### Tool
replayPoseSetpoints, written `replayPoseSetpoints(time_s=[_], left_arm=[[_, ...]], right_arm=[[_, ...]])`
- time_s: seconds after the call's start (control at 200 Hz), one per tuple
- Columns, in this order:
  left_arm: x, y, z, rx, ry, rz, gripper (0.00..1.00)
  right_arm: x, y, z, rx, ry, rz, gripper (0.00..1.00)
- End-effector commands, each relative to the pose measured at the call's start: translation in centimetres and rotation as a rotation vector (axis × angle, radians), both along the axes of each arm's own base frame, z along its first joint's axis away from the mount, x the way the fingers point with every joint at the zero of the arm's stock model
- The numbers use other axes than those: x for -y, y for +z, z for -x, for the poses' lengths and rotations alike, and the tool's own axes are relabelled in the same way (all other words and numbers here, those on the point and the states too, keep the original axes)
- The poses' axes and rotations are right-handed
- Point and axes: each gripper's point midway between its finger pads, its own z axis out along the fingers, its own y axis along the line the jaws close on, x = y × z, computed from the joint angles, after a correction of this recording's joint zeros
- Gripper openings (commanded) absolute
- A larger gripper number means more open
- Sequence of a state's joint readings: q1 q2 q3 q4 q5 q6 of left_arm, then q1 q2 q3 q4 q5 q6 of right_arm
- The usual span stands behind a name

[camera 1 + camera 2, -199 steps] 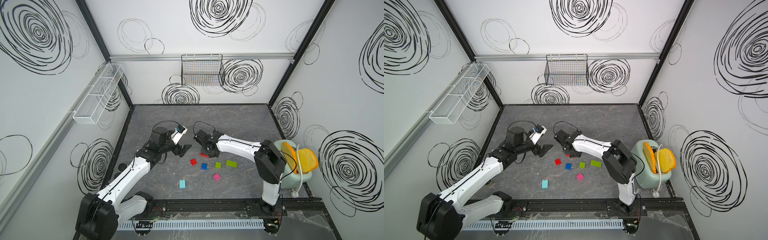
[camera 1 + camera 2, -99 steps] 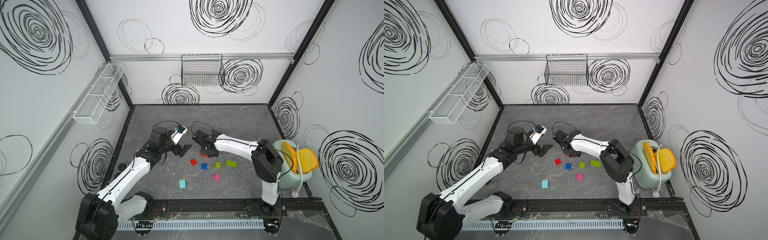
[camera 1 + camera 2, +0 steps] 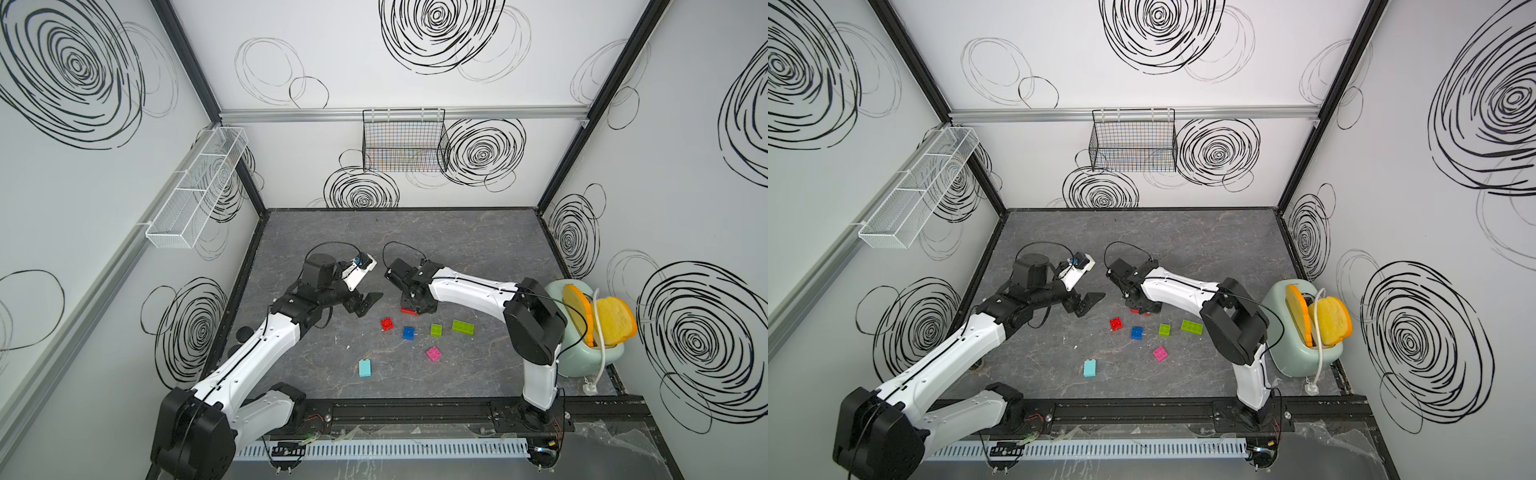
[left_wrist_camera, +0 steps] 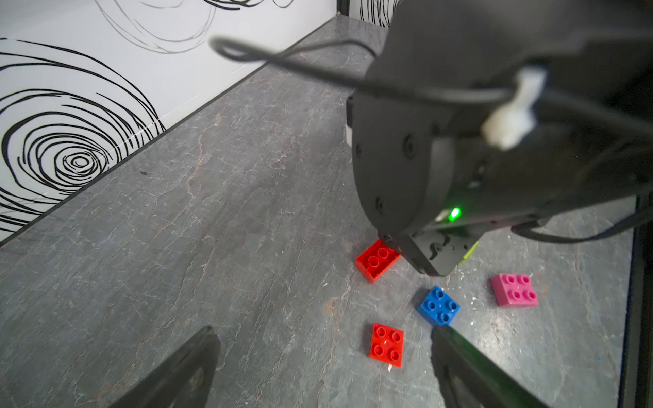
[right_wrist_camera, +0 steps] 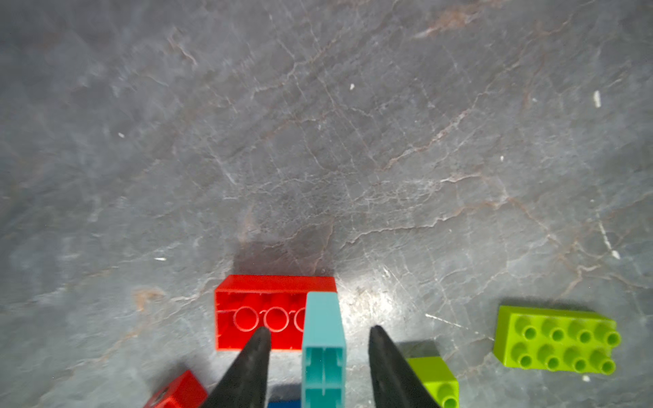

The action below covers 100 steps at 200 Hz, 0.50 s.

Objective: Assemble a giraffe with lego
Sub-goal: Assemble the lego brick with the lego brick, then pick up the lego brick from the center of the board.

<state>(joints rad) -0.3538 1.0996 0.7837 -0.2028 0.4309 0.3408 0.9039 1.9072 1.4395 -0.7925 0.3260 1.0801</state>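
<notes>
Grey marbled counter (image 3: 457, 249) carries your lego loose, with no giraffe built. Your right claw (image 5: 318, 330) is released: both fingers stand clear of the light-blue brick (image 5: 323, 371) between them, which overlaps 1 end of the long red brick (image 5: 258, 311). Your left claw (image 4: 323, 333) hangs spread wide, empty. Close by lie the small red brick (image 3: 387, 323), blue brick (image 3: 409, 332), small lime brick (image 3: 436, 330), long lime brick (image 3: 463, 327) and pink brick (image 3: 433, 353). The 2nd light-blue brick (image 3: 365, 368) lies apart.
</notes>
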Motion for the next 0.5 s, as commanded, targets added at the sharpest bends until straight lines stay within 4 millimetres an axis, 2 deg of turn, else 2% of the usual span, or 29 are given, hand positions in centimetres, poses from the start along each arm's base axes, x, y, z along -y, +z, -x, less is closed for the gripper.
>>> replayPoseSetpoints(time_s=[0.0, 0.03, 0.135, 0.16, 0.255, 0.28, 0.305, 0.38, 0.425, 0.45, 0.495], left_arm=[[0.8, 1.4, 0.7, 0.044, -0.091, -0.08, 0.98], [1.0, 1.1, 1.1, 0.042, -0.113, -0.116, 0.98], [1.6, -0.3, 3.5, 0.033, -0.248, -0.215, 0.98], [1.7, -0.8, 4.3, 0.026, -0.293, -0.241, 0.98], [1.9, -2.9, 7.4, 0.038, -0.479, -0.345, 0.98], [1.9, -3.5, 8.1, 0.052, -0.531, -0.38, 0.98], [1.7, -4.1, 8.8, 0.061, -0.578, -0.418, 0.98], [1.1, -5.9, 10.4, 0.092, -0.703, -0.531, 0.98], [0.7, -6.8, 11.0, 0.103, -0.766, -0.586, 0.98], [0.5, -7.2, 11.3, 0.104, -0.796, -0.615, 0.98], [0.1, -7.9, 11.6, 0.105, -0.844, -0.662, 0.98]], right_arm=[[-0.2, 5.8, -1.0, 0.135, 0.031, -0.079, 0.55], [0.2, 6.5, -1.0, 0.154, 0.031, -0.088, 0.6], [2.2, 8.7, -0.9, 0.213, 0.016, -0.121, 0.67], [2.8, 9.1, -0.9, 0.224, 0.014, -0.131, 0.72], [4.9, 10.5, -1.0, 0.263, 0.03, -0.202, 0.74], [5.5, 10.5, -1.0, 0.264, 0.041, -0.213, 0.75], [6.2, 10.8, -0.9, 0.274, 0.044, -0.233, 0.8], [7.9, 11.1, -0.6, 0.29, 0.078, -0.275, 0.83], [8.9, 11.6, -0.4, 0.316, 0.103, -0.29, 0.85], [9.3, 11.9, -0.3, 0.331, 0.122, -0.294, 0.9], [10.1, 12.4, 0.0, 0.359, 0.147, -0.296, 0.91]])
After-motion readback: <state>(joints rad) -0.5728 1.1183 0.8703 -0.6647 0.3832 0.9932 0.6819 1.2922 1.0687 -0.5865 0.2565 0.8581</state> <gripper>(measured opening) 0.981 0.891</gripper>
